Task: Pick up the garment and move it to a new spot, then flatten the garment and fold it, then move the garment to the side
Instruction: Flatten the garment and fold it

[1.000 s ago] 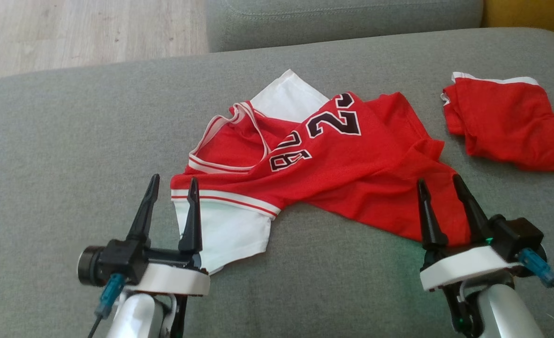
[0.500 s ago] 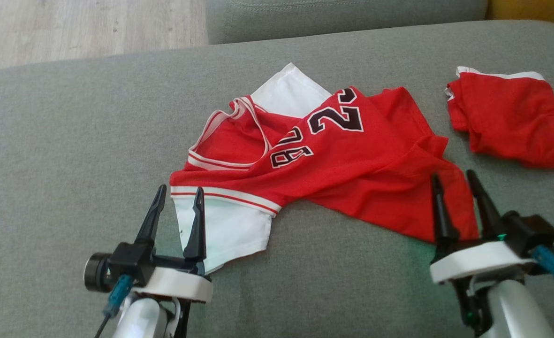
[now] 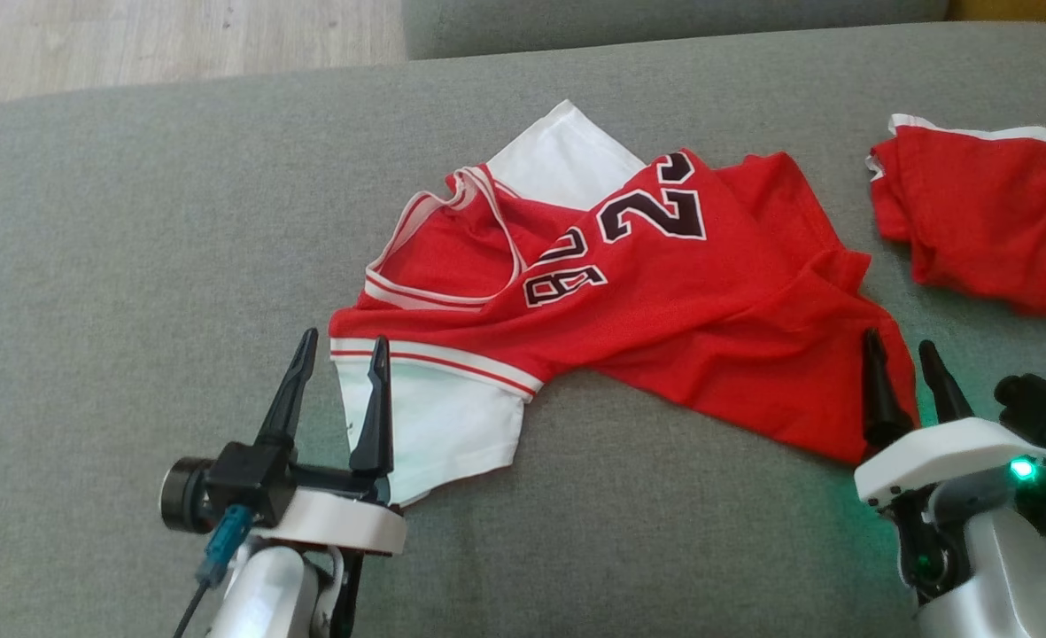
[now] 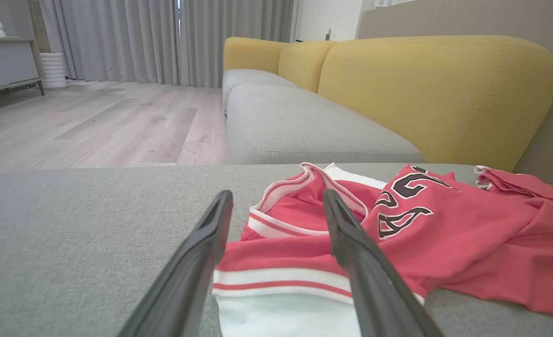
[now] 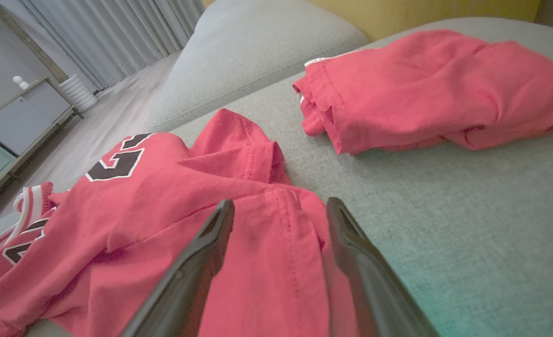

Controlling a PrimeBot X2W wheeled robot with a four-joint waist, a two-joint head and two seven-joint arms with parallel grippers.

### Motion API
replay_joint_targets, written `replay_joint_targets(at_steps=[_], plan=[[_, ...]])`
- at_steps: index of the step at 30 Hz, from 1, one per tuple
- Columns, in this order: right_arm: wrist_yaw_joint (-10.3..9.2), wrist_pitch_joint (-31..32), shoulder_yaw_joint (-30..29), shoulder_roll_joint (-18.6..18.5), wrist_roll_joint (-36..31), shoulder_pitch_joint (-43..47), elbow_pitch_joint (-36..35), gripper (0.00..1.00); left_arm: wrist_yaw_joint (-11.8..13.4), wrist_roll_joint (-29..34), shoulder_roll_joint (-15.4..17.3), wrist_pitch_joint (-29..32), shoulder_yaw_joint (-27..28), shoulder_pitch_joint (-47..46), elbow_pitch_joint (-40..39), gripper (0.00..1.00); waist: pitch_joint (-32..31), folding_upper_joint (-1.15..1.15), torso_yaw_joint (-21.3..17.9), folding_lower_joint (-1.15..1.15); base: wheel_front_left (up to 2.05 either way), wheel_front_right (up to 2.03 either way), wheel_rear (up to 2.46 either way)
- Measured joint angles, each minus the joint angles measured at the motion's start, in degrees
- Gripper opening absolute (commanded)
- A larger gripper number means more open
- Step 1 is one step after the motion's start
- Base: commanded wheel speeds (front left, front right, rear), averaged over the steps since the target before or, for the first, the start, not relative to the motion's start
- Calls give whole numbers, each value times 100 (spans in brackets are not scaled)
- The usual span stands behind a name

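Grey sofa cushion (image 3: 133,221) is my work surface, with pale wooden floor (image 3: 177,35) past its far edge, beyond the jersey's left side. In the left wrist view a yellow backrest (image 4: 435,89) and grey curtains (image 4: 117,37) stand behind the jersey.

The jersey (image 3: 664,301) lies crumpled in the middle of the cushion. It is red with white striped trim and dark numbers showing on top. Its neck opening faces left, one white panel sticks out at its far edge, and another spreads out at its near left corner. The red body trails off to the right and towards me.

My left gripper (image 3: 345,337) sits at the jersey's near left corner with its fingers spread wide and nothing between them gripped. One finger is over the white panel just below the striped band, the other over bare cushion just beside the jersey's edge. I cannot tell whether either tip touches cloth.

My right gripper (image 3: 897,338) is at the jersey's near right end, fingers likewise apart and holding nothing. In the right wrist view, red fabric and a stitched seam lie between the two fingers.

A second red garment (image 3: 983,221), bunched and white-edged, rests to the jersey's right, apart from it with a strip of bare cushion between.
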Motion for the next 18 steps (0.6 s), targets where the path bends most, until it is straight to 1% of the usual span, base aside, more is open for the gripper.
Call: replay_joint_targets(at_steps=[4,11,18], plan=[[0,101,42,0,309,-86,167,100,-1,0,0,0,-1,-9,0,100,42,0,26,0,0,0,0],[0,200,344,0,734,-107,267,100,-24,12,0,0,2,-18,0,100,41,0,-2,0,0,0,0],[0,80,579,0,733,-177,65,100,-51,32,0,0,3,-29,-2,100,21,0,-33,0,0,0,0]])
